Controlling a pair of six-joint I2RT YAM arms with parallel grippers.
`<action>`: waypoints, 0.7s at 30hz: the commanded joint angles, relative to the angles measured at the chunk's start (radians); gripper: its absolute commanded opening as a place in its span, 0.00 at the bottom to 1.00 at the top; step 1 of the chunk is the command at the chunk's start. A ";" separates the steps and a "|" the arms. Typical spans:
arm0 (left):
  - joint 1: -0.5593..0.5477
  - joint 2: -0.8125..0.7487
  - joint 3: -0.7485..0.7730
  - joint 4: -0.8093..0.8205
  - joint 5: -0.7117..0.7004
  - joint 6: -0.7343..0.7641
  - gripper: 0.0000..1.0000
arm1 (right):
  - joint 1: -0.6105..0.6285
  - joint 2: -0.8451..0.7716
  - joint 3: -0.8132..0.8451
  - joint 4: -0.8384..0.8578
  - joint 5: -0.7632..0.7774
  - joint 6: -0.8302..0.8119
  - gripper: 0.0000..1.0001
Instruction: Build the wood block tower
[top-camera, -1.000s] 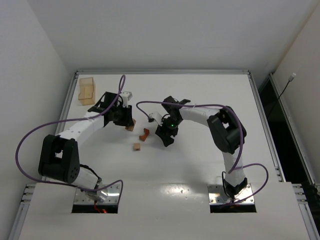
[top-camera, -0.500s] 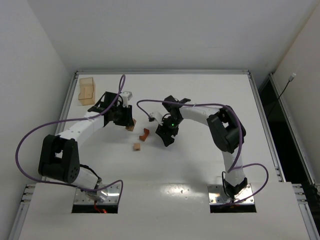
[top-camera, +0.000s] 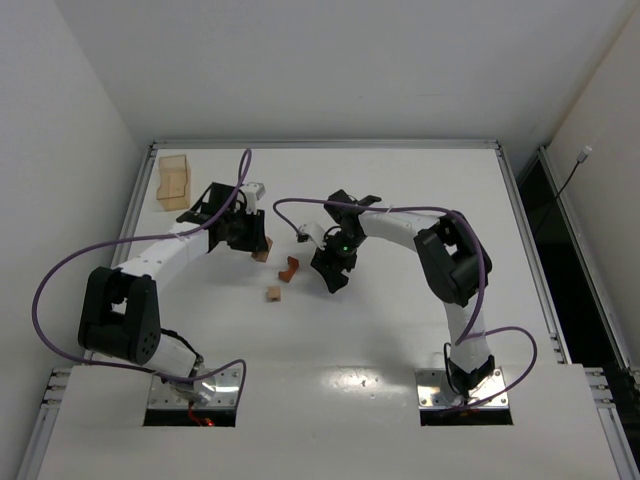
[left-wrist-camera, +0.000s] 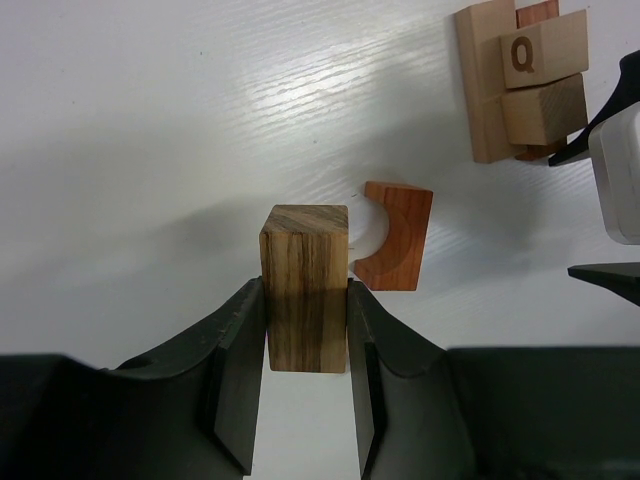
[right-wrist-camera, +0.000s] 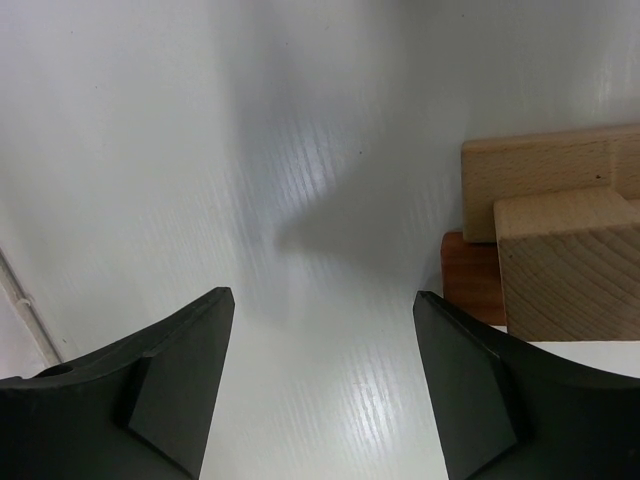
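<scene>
The wood block tower (left-wrist-camera: 520, 80) is a cluster of tan bars and cubes, one marked Q, over reddish-brown pieces. It shows at the upper right of the left wrist view. In the right wrist view the same blocks (right-wrist-camera: 550, 240) sit just outside my right finger. My right gripper (right-wrist-camera: 322, 294) (top-camera: 335, 268) is open over bare table with nothing between its fingers. My left gripper (left-wrist-camera: 305, 285) (top-camera: 255, 243) is shut on a streaky brown wood block (left-wrist-camera: 305, 240), held low over the table. A reddish-brown arch block (left-wrist-camera: 395, 235) (top-camera: 289, 268) lies just beyond it.
A loose small tan block (top-camera: 272, 294) lies nearer the arm bases. A translucent tan box (top-camera: 173, 180) stands at the back left corner. The two grippers are close together mid-table, with purple cables looping over both arms.
My right gripper has stayed where it was. The left gripper still holds its block in the same place.
</scene>
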 joint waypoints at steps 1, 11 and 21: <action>0.011 -0.004 0.044 0.033 0.022 0.009 0.00 | -0.005 -0.005 0.037 0.003 -0.032 -0.018 0.70; 0.011 -0.004 0.044 0.033 0.022 0.009 0.00 | -0.005 0.005 0.037 0.012 -0.012 0.000 0.71; 0.011 0.005 0.044 0.033 0.022 0.009 0.00 | -0.005 0.014 0.037 0.030 0.009 0.022 0.73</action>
